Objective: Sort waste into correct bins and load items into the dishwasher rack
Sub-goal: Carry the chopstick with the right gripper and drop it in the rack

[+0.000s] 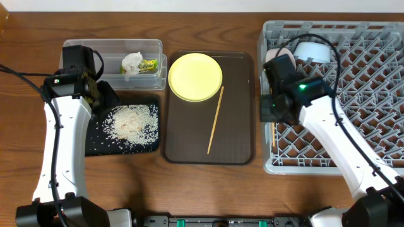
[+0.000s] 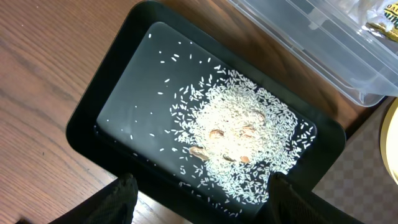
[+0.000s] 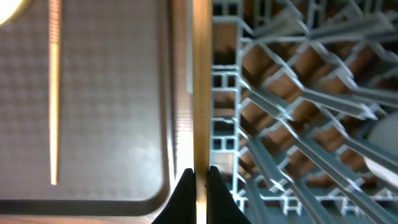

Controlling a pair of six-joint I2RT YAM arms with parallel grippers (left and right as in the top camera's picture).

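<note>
My right gripper [image 3: 200, 180] is shut on a wooden chopstick [image 3: 200, 74], held over the left side of the grey dishwasher rack [image 1: 379, 38]. The second chopstick [image 1: 215, 120] lies on the serving tray beside the yellow plate [image 1: 196, 75]. My left gripper [image 2: 202, 205] is open and empty over the left side of the black tray [image 1: 95, 142], which holds loose rice [image 1: 132, 121]. The clear box [image 1: 82, 50] holds the white tissue [image 1: 131, 62] and the green-yellow wrapper [image 1: 149, 65]. A white-pinkish bowl [image 1: 281, 57] and a white bowl [image 1: 314, 50] sit in the rack. The green cup is out of view.
The dark brown serving tray [image 1: 240, 145] lies between the black tray and the rack. A few brownish bits lie among the rice [image 2: 242, 137]. The clear box's corner [image 2: 311, 37] is just past the black tray. Cables run along both arms.
</note>
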